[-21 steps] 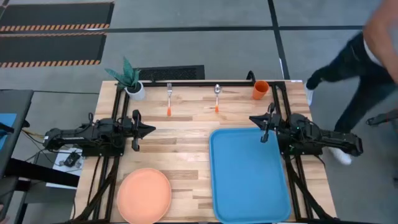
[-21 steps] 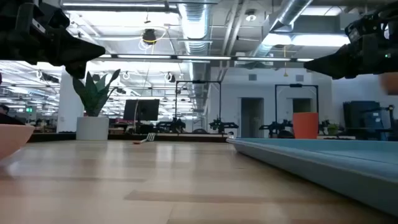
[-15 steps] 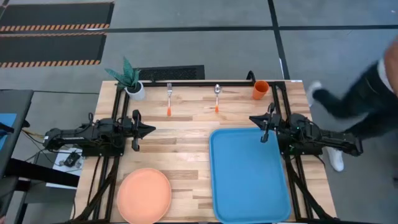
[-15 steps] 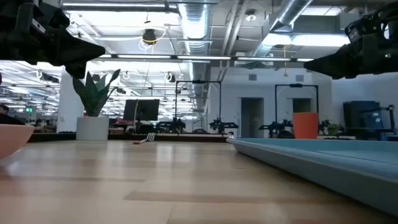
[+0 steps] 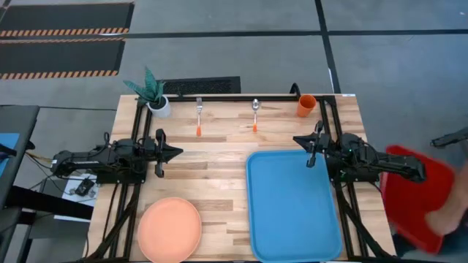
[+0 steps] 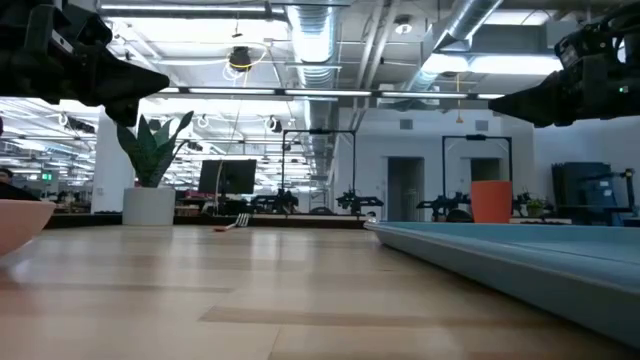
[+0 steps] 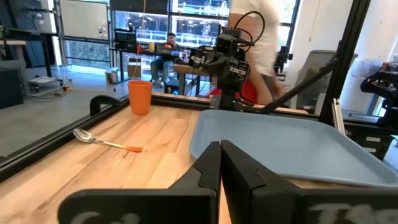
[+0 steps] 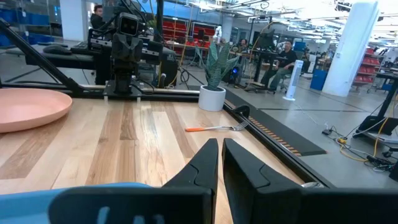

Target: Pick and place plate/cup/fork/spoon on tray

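Note:
The blue tray [image 5: 294,203] lies at the table's right front. The salmon plate [image 5: 170,229] lies at the left front. The fork [image 5: 199,115] and the spoon [image 5: 255,114] lie near the far edge, and the orange cup [image 5: 306,106] stands upright at the far right. My left gripper [image 5: 178,153] is shut and empty above the table's left side. My right gripper [image 5: 296,139] is slightly open and empty above the tray's far left corner. The spoon [image 7: 106,142] and cup [image 7: 140,97] show in the left wrist view, the fork [image 8: 216,128] and plate [image 8: 31,107] in the right wrist view.
A white pot with a green plant [image 5: 155,95] stands at the far left corner. A person with a red object [image 5: 417,193] is beside the table's right edge. Bare wood lies between the two grippers.
Both arms have kept still. A person beside the table's right side has moved from the far right toward the near right.

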You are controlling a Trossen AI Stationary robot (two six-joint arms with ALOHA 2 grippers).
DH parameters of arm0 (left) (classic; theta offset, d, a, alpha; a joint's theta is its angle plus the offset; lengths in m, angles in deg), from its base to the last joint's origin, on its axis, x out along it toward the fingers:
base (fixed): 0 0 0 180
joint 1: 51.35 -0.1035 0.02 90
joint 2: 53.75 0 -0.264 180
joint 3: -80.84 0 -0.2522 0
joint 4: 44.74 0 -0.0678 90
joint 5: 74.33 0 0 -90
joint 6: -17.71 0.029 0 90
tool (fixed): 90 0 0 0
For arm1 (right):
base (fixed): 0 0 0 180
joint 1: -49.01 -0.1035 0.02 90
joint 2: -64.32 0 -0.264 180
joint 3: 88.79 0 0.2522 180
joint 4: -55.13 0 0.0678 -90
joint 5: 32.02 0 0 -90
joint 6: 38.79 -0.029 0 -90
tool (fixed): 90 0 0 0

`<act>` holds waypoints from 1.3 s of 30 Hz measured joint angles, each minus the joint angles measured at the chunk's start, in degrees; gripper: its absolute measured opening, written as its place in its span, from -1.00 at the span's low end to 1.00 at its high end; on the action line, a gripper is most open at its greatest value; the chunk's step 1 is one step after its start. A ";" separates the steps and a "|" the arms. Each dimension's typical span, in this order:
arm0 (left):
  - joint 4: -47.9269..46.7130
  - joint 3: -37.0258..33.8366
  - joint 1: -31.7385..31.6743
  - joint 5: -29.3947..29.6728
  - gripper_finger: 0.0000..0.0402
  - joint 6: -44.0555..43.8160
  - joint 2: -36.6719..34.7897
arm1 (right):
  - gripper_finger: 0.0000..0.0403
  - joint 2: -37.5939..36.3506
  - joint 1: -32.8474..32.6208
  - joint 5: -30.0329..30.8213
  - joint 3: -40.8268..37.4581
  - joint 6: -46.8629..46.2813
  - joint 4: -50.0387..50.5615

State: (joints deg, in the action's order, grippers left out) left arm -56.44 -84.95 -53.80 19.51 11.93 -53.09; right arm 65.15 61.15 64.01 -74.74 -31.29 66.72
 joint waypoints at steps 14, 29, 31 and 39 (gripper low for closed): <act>-0.01 0.00 -0.01 0.00 -1.00 0.00 0.00 | -0.76 0.00 0.00 0.01 -0.01 0.00 0.00; -0.01 0.01 0.01 0.00 -1.00 0.00 -0.01 | -0.76 0.00 0.00 0.00 -0.01 0.00 0.00; 0.01 0.00 0.01 0.00 -1.00 0.00 -0.01 | -0.76 0.01 0.00 0.00 0.00 0.00 0.00; 0.01 0.00 0.01 0.00 -1.00 -5.54 0.01 | -0.76 0.00 0.00 0.01 -0.01 0.00 0.00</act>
State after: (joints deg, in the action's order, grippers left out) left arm -56.43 -84.95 -53.78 19.51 6.38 -53.09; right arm 65.15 61.15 64.02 -74.75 -31.29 66.72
